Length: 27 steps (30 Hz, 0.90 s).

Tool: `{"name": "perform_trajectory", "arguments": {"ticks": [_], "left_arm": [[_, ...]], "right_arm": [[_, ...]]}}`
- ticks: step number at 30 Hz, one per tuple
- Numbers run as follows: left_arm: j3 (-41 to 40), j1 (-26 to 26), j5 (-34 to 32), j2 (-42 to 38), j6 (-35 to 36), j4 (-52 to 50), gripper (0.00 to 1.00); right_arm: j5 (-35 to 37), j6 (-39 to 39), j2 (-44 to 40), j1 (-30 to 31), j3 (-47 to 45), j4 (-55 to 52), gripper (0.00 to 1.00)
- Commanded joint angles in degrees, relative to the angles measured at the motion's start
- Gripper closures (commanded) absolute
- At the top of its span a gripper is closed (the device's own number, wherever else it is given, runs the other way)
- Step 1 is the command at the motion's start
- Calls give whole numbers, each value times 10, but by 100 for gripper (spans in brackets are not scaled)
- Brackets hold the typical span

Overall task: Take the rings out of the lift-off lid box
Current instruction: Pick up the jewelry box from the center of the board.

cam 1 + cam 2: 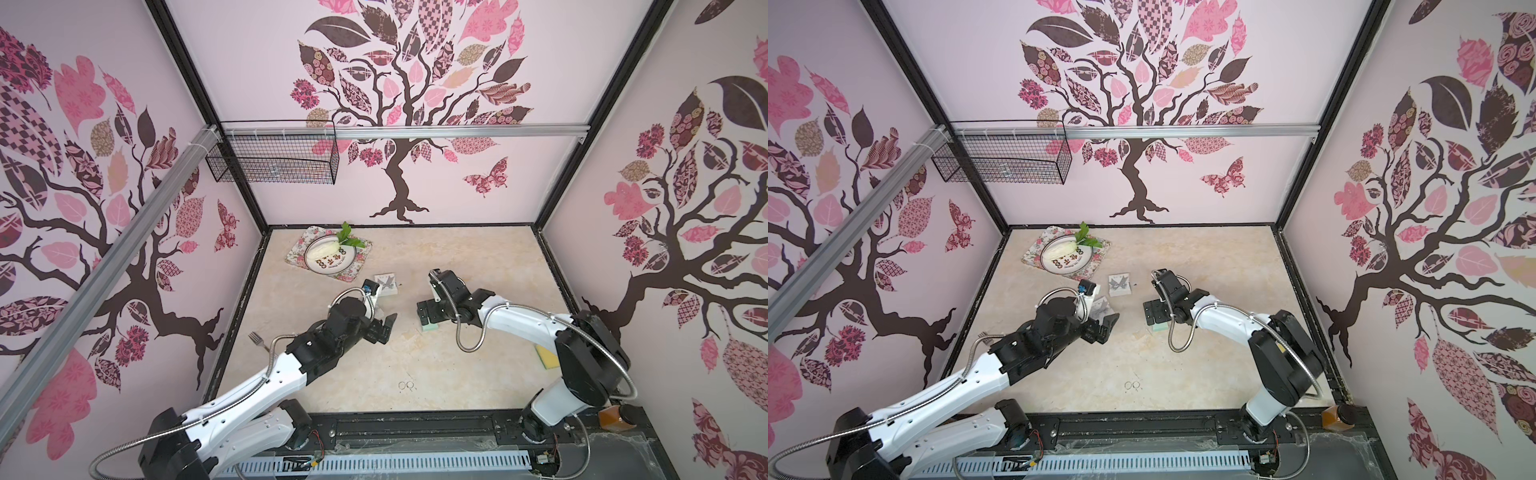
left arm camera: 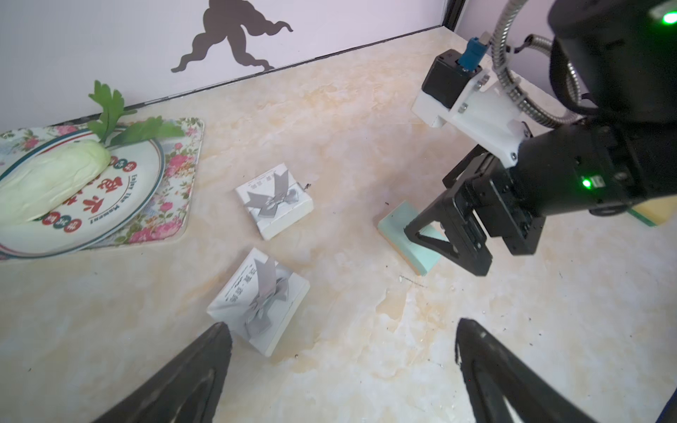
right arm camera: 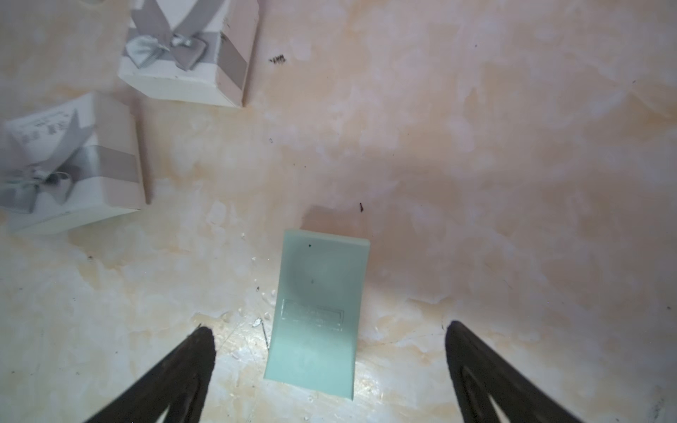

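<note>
Bright, even; soft shadows, fisheye-warped edges.

Two boxes, two rings

Two thin silvery wire rings out on the bare table, two ribboned boxes shut.
The rings lie flat, side by side and nearly touching, well apart from the floral placemat, on the robot's side of it. A small square white cardboard gift box with a grey ribbon bow sits lid-on near the placemat's corner. A second, matching white gift box lies just past it, farther from the placemat, turned askew and also closed. Which one has the lift-off lid cannot be told.
</note>
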Motion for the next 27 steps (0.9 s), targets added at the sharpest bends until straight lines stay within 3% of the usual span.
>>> {"name": "perform_trajectory", "arguments": {"ticks": [1, 6, 18, 22, 27], "left_arm": [[-45, 2, -18, -35, -23, -9, 2], [-67, 3, -15, -44, -28, -9, 2], [-99, 28, 11, -65, -25, 4, 2], [-108, 45, 29, -85, -25, 6, 2], [-112, 50, 37, -99, -24, 6, 2]], "right_arm": [[12, -4, 52, 3, 34, -14, 0], [16, 6, 96, 17, 48, -6, 3], [51, 32, 129, 29, 58, -17, 47], [67, 21, 131, 20, 84, -39, 49], [55, -4, 135, -40, 127, -53, 49]]}}
